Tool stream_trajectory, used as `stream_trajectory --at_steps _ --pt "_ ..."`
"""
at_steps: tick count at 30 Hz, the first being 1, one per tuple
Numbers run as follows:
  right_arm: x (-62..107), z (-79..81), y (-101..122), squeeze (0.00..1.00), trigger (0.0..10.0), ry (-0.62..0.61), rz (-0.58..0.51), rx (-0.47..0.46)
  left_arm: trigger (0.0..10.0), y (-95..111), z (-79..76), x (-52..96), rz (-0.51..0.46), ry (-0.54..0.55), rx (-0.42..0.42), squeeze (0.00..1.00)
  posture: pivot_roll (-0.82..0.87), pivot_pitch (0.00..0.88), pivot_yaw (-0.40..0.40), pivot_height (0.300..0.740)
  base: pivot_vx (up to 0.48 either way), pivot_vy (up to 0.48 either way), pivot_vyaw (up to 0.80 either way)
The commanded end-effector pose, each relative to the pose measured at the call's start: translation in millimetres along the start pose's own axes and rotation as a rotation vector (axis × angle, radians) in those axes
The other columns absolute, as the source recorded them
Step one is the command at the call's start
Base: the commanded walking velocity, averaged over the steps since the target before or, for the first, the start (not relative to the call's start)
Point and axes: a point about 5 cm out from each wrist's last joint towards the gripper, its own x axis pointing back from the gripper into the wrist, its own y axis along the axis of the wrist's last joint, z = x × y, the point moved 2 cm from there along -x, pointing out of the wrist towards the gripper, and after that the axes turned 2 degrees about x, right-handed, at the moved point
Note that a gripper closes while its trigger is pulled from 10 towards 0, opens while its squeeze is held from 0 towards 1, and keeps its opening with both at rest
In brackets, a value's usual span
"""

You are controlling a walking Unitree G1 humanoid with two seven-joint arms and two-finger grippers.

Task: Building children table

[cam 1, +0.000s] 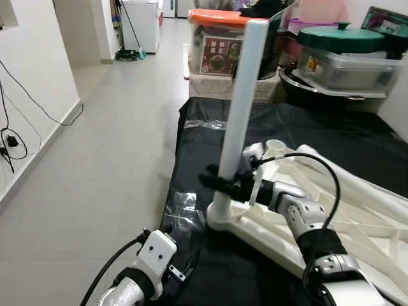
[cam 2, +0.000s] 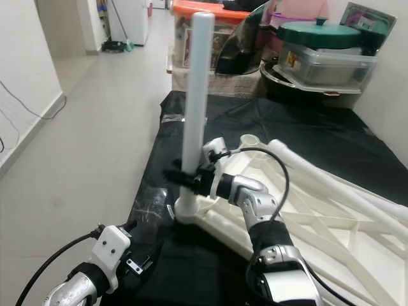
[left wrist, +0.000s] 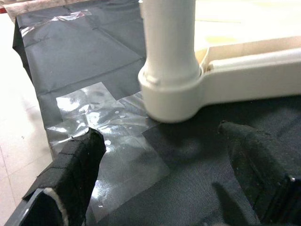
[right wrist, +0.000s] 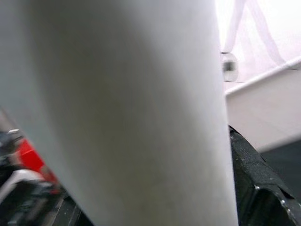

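Note:
A white children's table frame [cam 1: 357, 217] lies upside down on a black sheet [cam 1: 319, 134]. A white tubular leg [cam 1: 242, 108] stands upright in the frame's near corner socket [cam 1: 220, 218]. My right gripper [cam 1: 220, 182] is open around the leg just above the socket; in the right wrist view the leg [right wrist: 122, 108] sits against a black finger [right wrist: 256, 183]. My left gripper [left wrist: 160, 141] is open, low over the sheet's near edge and short of the socket [left wrist: 171, 94], with its fingers [left wrist: 80, 160] spread wide apart.
Clear tape [left wrist: 103, 122] holds the sheet down near the socket. Storage boxes stand behind the sheet: an orange-lidded one [cam 1: 217, 38] and a green-lidded one [cam 1: 341, 38]. Tiled floor [cam 1: 95, 159] runs along the left beside a wall with cables [cam 1: 13, 143].

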Motion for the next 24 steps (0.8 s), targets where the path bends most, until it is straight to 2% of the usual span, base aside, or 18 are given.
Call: stream_trajectory --at_steps 1,3,4,7,9,11,12,13,17,18,20,23,24 --pt "-12.4 7.0 -5 0.0 2.4 0.082 0.046 0.003 10.0 -5 -1.6 0.3 0.019 -0.007 0.004 0.0 0.16 0.0 -0.087 0.74 0.0 0.0 0.0" --pt "-12.4 7.0 -5 0.0 2.4 0.082 0.046 0.003 10.0 -5 -1.6 0.3 0.019 -0.007 0.004 0.0 0.16 0.0 -0.087 0.74 0.0 0.0 0.0" --pt "-14.8 6.5 -4 0.0 0.0 0.075 0.049 0.021 10.0 -5 -1.9 0.5 0.019 -0.007 0.005 0.0 0.16 0.0 -0.089 0.74 0.0 0.0 0.0" --pt "-19.3 0.5 -2 0.0 0.0 0.002 0.036 0.05 10.0 -5 -2.2 0.6 0.019 -0.007 0.006 0.0 0.16 0.0 -0.089 0.74 0.0 0.0 0.0" --pt "-21.1 -28.1 5 0.0 0.0 -0.366 0.004 0.077 10.0 -5 -2.5 0.7 0.018 -0.005 0.009 0.0 0.15 0.0 -0.092 0.74 0.0 0.0 0.0" --pt "-21.1 -28.1 5 0.0 0.0 -0.366 0.004 0.077 10.0 -5 -2.5 0.7 0.018 -0.005 0.009 0.0 0.15 0.0 -0.092 0.74 0.0 0.0 0.0" --pt "-18.8 -36.9 6 0.0 0.0 -0.486 -0.004 0.069 10.0 -5 -2.6 0.7 0.018 -0.005 0.01 0.0 0.15 0.0 -0.092 0.74 0.0 0.0 0.0" --pt "-18.8 -36.9 6 0.0 0.0 -0.486 -0.004 0.069 10.0 -5 -2.6 0.7 0.018 -0.005 0.01 0.0 0.15 0.0 -0.092 0.74 0.0 0.0 0.0" --pt "14.9 -67.4 -1 0.0 0.0 -1.072 -0.015 0.001 10.0 -5 -2.0 0.4 0.018 -0.008 0.012 0.0 0.14 0.0 -0.084 0.74 0.0 0.0 0.0" --pt "14.9 -67.4 -1 0.0 0.0 -1.072 -0.015 0.001 10.0 -5 -2.0 0.4 0.018 -0.008 0.012 0.0 0.14 0.0 -0.084 0.74 0.0 0.0 0.0" --pt "29.9 -69.6 -4 0.0 0.0 -1.298 -0.072 -0.022 10.0 -5 -1.6 -0.4 0.018 -0.011 0.011 0.0 0.15 0.0 -0.083 0.74 0.0 0.0 0.0" --pt "28.9 -67.6 -3 0.0 0.0 -1.355 -0.111 -0.038 10.0 -5 -1.3 -0.5 0.019 -0.011 0.01 0.0 0.15 0.0 -0.081 0.74 0.0 0.0 0.0" --pt "23.6 -62.6 0 0.0 0.0 -1.425 -0.172 -0.065 10.0 -5 -0.9 -0.7 0.019 -0.009 0.008 0.0 0.15 0.0 -0.082 0.74 0.0 0.0 0.0"
